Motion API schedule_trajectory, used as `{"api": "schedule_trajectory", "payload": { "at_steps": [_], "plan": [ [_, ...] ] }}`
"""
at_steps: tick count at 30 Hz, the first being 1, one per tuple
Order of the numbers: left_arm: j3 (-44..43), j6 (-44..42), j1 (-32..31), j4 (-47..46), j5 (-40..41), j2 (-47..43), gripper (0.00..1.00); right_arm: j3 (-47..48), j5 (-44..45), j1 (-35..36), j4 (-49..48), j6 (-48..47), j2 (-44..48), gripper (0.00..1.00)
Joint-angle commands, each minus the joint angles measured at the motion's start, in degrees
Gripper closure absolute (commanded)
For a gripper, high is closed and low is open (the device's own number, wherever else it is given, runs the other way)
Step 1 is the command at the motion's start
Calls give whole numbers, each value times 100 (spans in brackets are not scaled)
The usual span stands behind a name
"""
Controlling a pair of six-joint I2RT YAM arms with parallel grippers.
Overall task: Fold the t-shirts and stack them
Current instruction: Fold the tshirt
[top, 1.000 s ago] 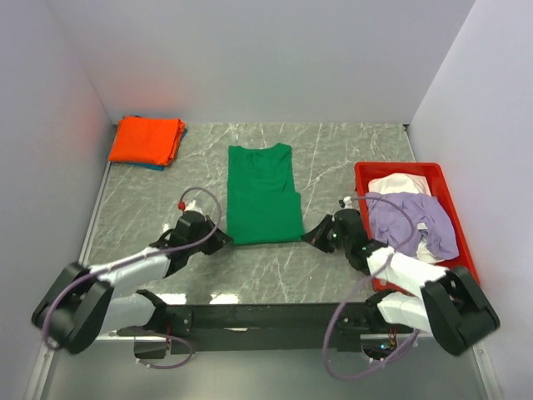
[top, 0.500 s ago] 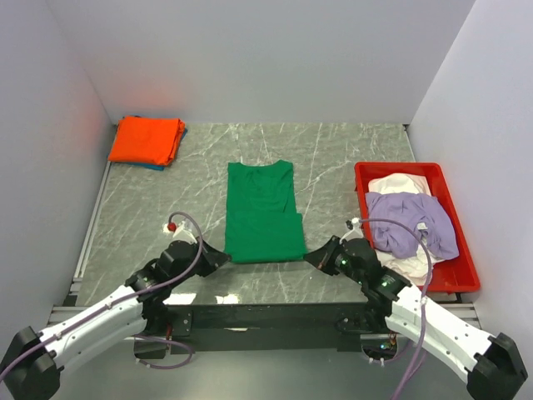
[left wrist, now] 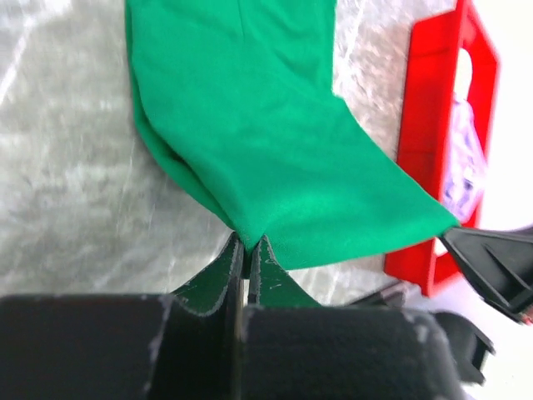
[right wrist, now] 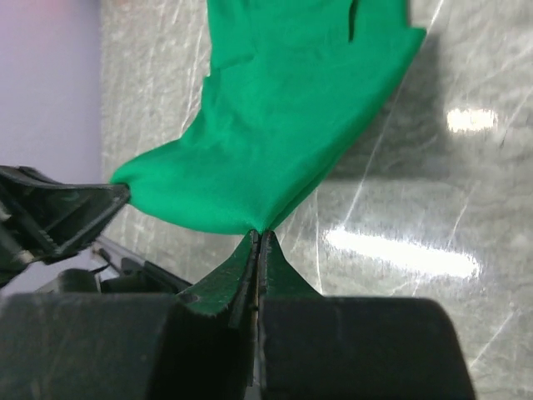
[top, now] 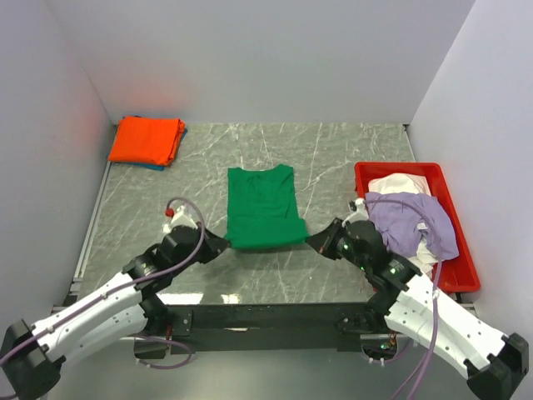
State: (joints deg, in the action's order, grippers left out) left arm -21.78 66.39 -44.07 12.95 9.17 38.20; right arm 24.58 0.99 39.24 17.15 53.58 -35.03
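Finished stack: the folded orange t-shirt (top: 147, 139) lies at 10 o'clock on the table (top: 333, 158), well apart from the work. No risk there yet.
Left gripper (top: 218, 244): clamped on the near left hem corner of the green t-shirt (top: 263, 204). The wrist view shows only a thin pinch of cloth between the jaws, so a quick pull could slip it free.
Green t-shirt: at the table's centre, collar toward 12 o'clock, sleeves already turned in, near hem lifted off the marble.
Fold risk: if one arm leads as the hem travels toward 12 o'clock, the fold would probably land skewed. Too little lift could drag the body along and undo the side folds.
Right gripper (top: 316, 240): closed on the near right hem corner, again by a small bite. A one-sided drop seems likely to bunch the shirt.
Red tray (top: 456, 275): at 3 to 4 o'clock, holding the lilac t-shirt (top: 408, 221) over the white t-shirt (top: 398, 183). The right arm passes just beside its near wall and might snag the lilac cloth.
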Motion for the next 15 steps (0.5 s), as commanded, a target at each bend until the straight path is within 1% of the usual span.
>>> {"api": "schedule_trajectory", "payload": {
  "at_steps": [1,3,5,9,10,11,12,14,15],
  "plan": [
    [-791,-442,13,181,533,503,99,765,357,-22,122,-435,-583,100],
    [-1203,-591,57,225,647,863,99,1048,358,-66,105,-541,-1029,100],
    [-1451,-837,214,182,595,1092,99,1478,270,-232,105,-699,-1356,100],
    [-1970,-1163,829,-72,104,1829,99,2076,-82,-645,-44,-919,-2313,100],
    [-2136,-1207,1091,-134,-115,1971,99,2304,-230,-733,-62,-1007,-2472,100],
    [-2216,-1303,1207,-204,-239,2112,99,2419,-388,-934,-97,-1060,-2613,100],
    [-2391,-1339,1408,-327,-345,2418,99,2638,-450,-1041,-115,-1086,-2910,100],
    [-2620,-1453,1559,-407,-574,2779,99,2867,-704,-1287,-176,-1174,-3228,100],
    [-2751,-1497,1638,-433,-635,3155,99,2999,-967,-1514,-185,-1209,-3578,100]
  ]
}}
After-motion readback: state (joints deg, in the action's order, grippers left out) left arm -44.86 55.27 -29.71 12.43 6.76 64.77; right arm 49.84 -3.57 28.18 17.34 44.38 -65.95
